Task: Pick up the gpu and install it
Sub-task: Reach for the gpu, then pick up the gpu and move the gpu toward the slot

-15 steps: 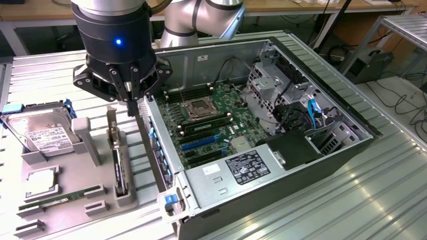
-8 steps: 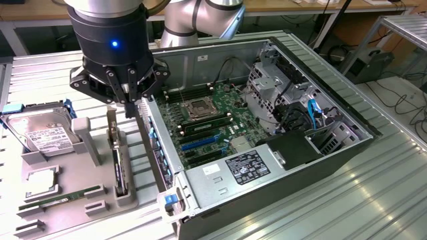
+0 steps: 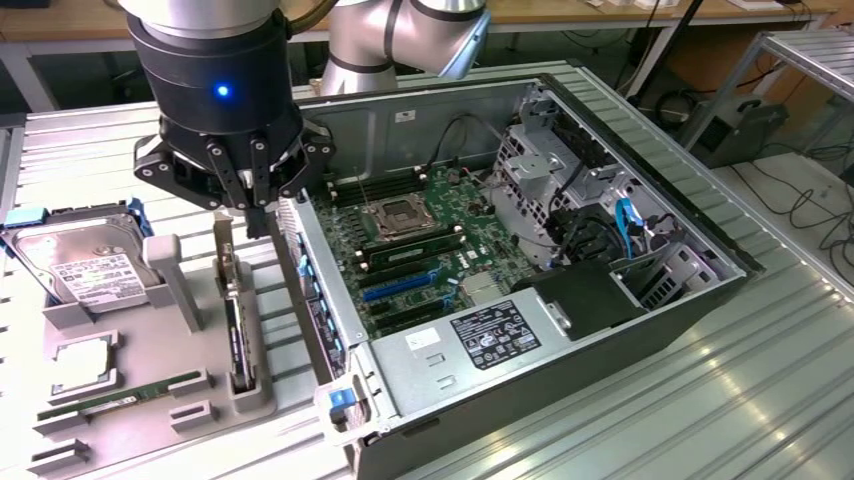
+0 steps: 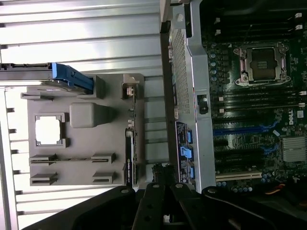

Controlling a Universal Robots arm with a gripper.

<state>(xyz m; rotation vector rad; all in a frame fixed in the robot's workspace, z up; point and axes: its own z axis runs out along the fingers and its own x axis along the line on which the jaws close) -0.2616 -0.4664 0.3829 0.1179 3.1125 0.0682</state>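
Clenched on nothing, the jaws of the gripper hang just above the grey holder tray, at its side nearest the open computer case. The gpu stands on edge in a tray slot, not gripped. Also in the tray are a hard drive, a processor chip and a green memory stick.

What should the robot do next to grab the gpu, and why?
Probably open the pincer. It is shut with nothing in it and hangs close over the gray holder. The gpu stands on edge in its slot there, untouched. Shut fingers could not slip around the card's top edge.
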